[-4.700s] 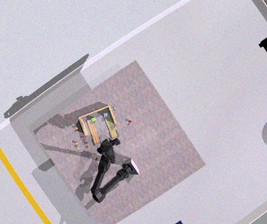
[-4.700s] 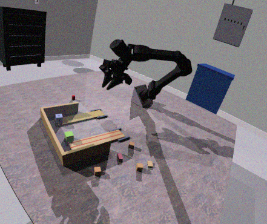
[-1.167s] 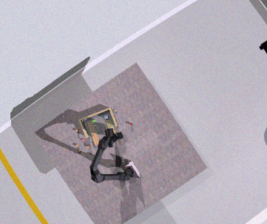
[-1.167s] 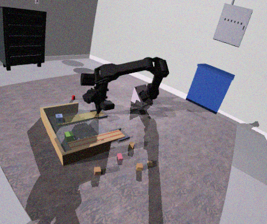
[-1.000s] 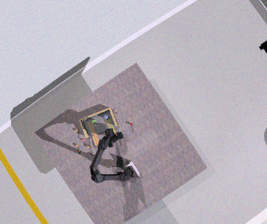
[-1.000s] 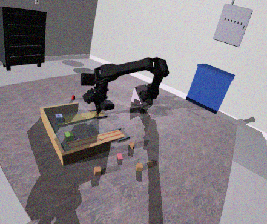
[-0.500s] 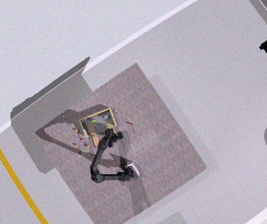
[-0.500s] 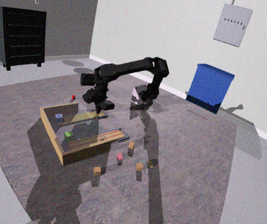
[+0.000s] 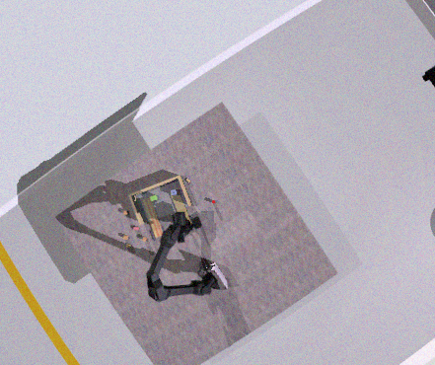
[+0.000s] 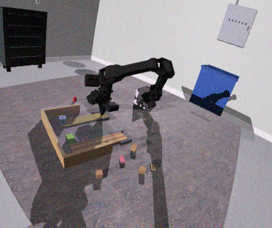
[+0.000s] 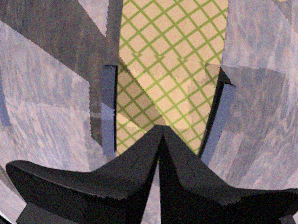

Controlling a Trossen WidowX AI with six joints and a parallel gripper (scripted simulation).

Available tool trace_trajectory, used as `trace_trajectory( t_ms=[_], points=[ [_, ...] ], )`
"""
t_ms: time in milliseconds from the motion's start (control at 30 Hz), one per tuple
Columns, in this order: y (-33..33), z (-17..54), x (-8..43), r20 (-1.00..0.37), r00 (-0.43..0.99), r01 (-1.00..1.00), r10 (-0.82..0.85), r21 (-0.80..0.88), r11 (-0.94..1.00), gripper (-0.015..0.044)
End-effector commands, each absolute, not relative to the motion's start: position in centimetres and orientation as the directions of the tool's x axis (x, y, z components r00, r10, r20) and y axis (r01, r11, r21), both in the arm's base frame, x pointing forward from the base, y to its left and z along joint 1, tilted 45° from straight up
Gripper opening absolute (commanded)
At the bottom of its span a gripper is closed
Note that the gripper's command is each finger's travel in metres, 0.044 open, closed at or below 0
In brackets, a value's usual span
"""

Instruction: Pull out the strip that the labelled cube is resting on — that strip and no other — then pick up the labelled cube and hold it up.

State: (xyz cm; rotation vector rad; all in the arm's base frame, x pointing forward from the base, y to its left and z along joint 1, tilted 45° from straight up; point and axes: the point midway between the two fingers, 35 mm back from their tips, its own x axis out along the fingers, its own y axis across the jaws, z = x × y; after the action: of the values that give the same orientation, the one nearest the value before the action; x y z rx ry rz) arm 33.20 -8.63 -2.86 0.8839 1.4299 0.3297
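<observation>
A pale blue cube (image 9: pixel 174 192) (image 10: pixel 63 119) with a dark mark sits at the inner end of the strip with green lattice lines (image 9: pixel 180 204) (image 10: pixel 87 119) (image 11: pixel 172 30). A bright green cube (image 9: pixel 154 198) (image 10: pixel 70 137) sits near the inner end of the strip with red lines (image 10: pixel 107 139). No label is readable on either cube. My gripper (image 10: pixel 102 113) (image 11: pixel 161 131) is shut and empty. Its tips are at the lattice strip's outer end, between two dark blue rails in the wrist view. Whether they touch the strip is unclear; the fingers hide its nearest edge.
A wooden box frame (image 9: pixel 155 184) (image 10: pixel 52 134) walls in the cubes and the strips' inner ends. Several small orange blocks and a pink block (image 10: pixel 122 159) lie outside its near side. A small red object (image 9: pixel 213 201) (image 10: pixel 74 99) stands beyond the far side.
</observation>
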Motion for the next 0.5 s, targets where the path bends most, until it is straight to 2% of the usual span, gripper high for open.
trace_trajectory(
  t_ms=[0, 467],
  points=[
    [-8.0, -3.0, 32.2, -0.71, 0.15, 0.303, 0.688, 0.696, 0.651, 0.0],
    [-7.3, -2.9, 30.2, -0.709, 0.15, 0.304, 0.689, 0.696, 0.651, 0.0]
  ],
)
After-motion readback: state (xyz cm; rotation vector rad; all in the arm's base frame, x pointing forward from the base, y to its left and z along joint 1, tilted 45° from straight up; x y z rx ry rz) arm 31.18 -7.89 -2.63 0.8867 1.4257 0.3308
